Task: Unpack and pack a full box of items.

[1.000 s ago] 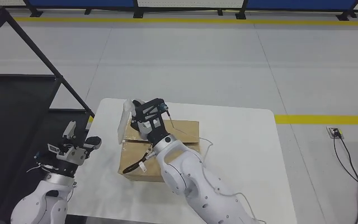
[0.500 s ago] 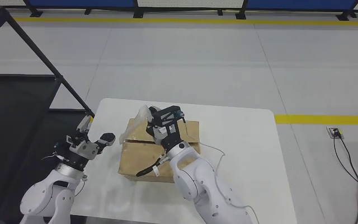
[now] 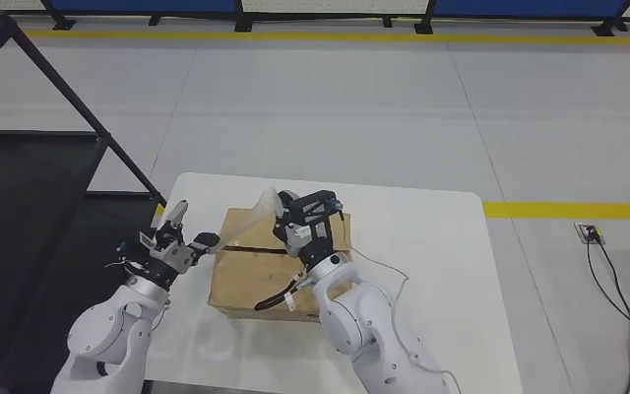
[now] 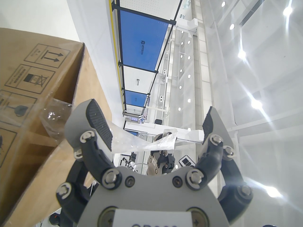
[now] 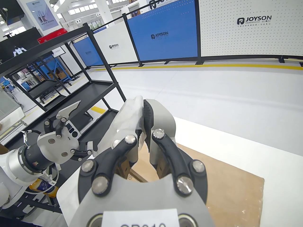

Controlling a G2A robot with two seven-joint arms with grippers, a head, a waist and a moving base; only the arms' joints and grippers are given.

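Right claw [image 5: 142,110] pinches crinkly clear plastic bag [image 5: 126,120]; left claw [image 4: 151,109] gapes beside cardboard box [image 4: 35,90].

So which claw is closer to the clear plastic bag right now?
Right. The right claw is shut on the plastic bag, above the cardboard box. The left claw is open beside the box's side, short of the bag.

Bright, even indoor light; beyond the left gripper [image 4: 152,114], ceiling lamps [image 4: 242,54] flare into starry streaks of glare.
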